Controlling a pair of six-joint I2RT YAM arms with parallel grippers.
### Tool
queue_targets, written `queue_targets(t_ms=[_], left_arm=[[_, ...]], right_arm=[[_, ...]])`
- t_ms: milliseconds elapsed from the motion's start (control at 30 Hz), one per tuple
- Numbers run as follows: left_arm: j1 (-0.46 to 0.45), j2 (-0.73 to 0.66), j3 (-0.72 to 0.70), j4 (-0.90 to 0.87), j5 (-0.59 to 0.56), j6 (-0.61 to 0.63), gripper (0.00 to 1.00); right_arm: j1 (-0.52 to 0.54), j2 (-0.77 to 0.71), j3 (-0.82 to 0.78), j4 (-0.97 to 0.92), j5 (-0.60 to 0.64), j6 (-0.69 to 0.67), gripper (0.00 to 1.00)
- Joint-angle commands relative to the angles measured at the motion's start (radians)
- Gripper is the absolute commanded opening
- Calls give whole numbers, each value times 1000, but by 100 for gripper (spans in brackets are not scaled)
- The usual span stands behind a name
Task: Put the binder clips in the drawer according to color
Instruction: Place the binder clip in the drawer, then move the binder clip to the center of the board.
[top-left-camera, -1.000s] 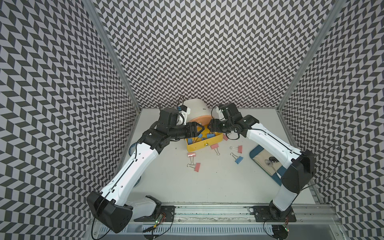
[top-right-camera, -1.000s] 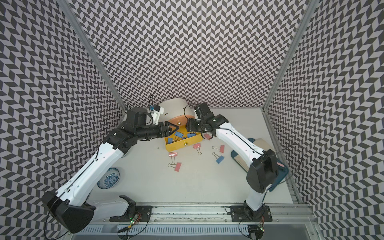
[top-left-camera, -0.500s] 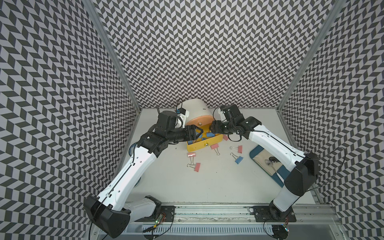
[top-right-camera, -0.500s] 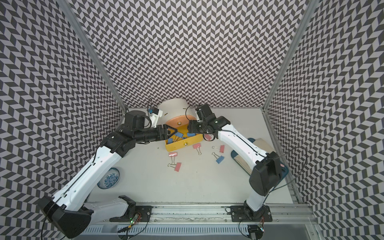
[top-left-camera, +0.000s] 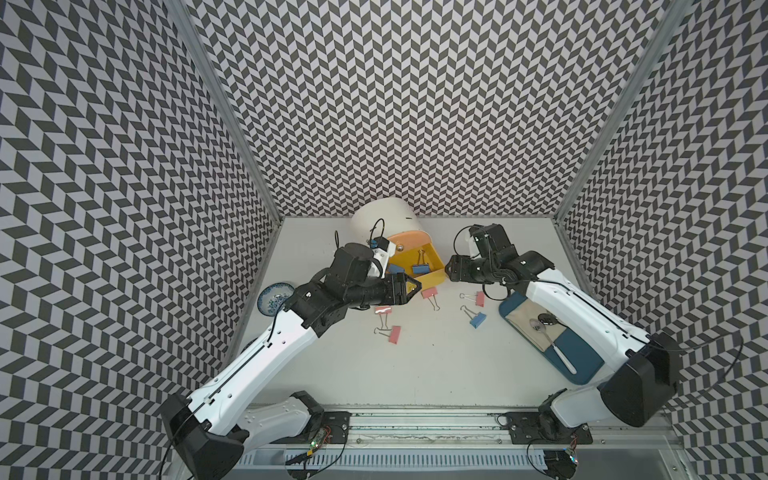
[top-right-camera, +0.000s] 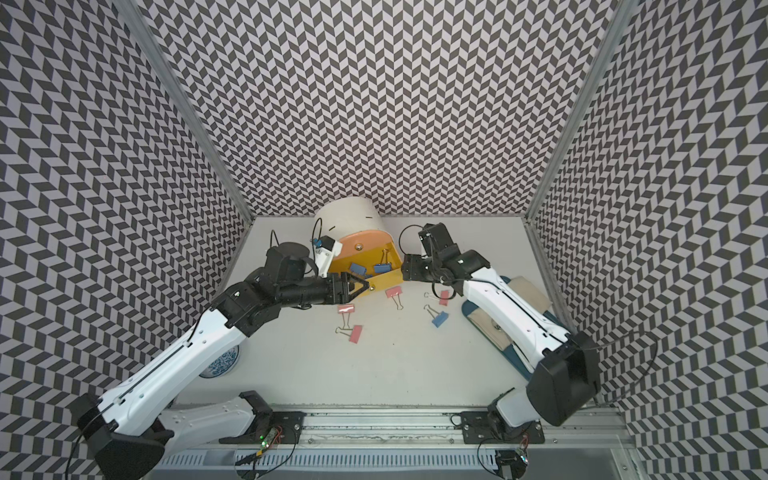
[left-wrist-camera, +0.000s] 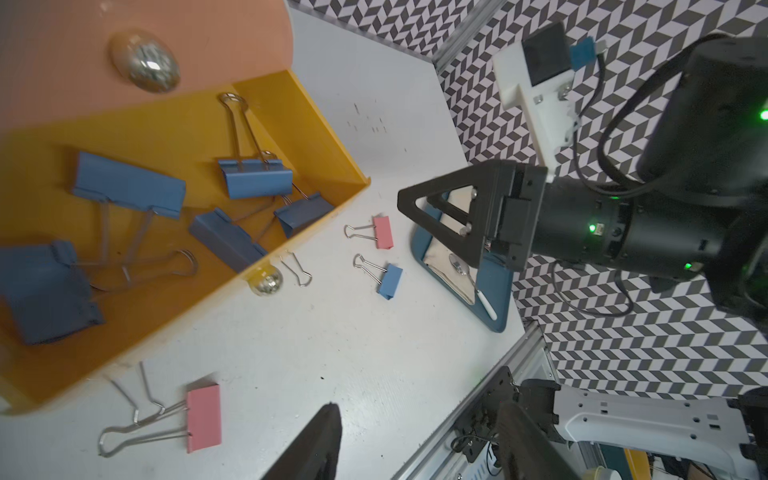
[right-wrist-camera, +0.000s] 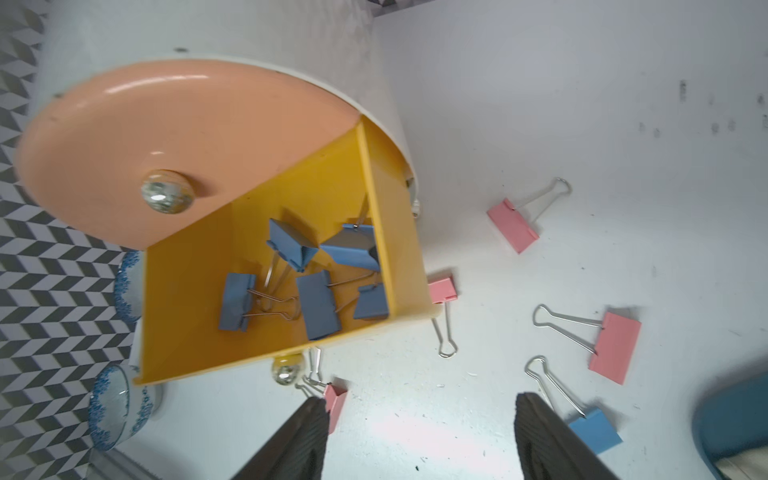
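— Which step is this?

— The blues, I'd say. The yellow drawer (top-left-camera: 432, 272) is open at twelve o'clock with five blue clips (right-wrist-camera: 318, 303) inside. One stray blue clip (top-left-camera: 478, 320) lies on the table (top-left-camera: 415, 370) toward three o'clock.

— And the pinks?

— Five pink clips (top-left-camera: 394, 334) lie loose around the middle, one just beside the drawer's front corner. The peach drawer (top-left-camera: 409, 241) above is shut, so I'd guess it must be pulled out before any pink goes in.

— Are the arms holding anything?

— No. The left gripper (top-left-camera: 409, 286) hangs at the drawer's front, jaws spread and empty. The right gripper (top-left-camera: 449, 270) sits off the drawer's three o'clock corner, also spread, with nothing between its fingers.

— Next move?

— The right one is nearer the stray blue. It would need to come down over the flat body, not those thin wire loops, which look likely to slip.

— And the room?

— The tabletop is white and lightly scuffed. A blue tray (top-left-camera: 582, 368) with a spoon (top-left-camera: 557, 351) sits at four o'clock, and a patterned bowl (top-left-camera: 272, 297) at nine. Chevron walls (top-left-camera: 415, 104) close three sides, and a metal rail (top-left-camera: 415, 420) runs along six.
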Motion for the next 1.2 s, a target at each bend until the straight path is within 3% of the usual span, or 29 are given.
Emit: queue_targets(t_ms=[0, 233, 367, 767, 1167], left_arm=[[-46, -55, -55, 66, -74, -73, 63], [-217, -114, -167, 96, -196, -163, 62], [-277, -143, -210, 92, -236, -200, 62], [-292, -189, -204, 46, -273, -211, 63], [-292, -192, -201, 29, -271, -208, 63]], right_arm=[[-51, -47, -79, 43, -12, -20, 75], [-125, -29, -207, 65, -34, -49, 72], [-147, 3, -264, 101, -10, -54, 64], [-171, 130, -328, 182, 13, -65, 46], [-173, 213, -334, 221, 16, -74, 39]])
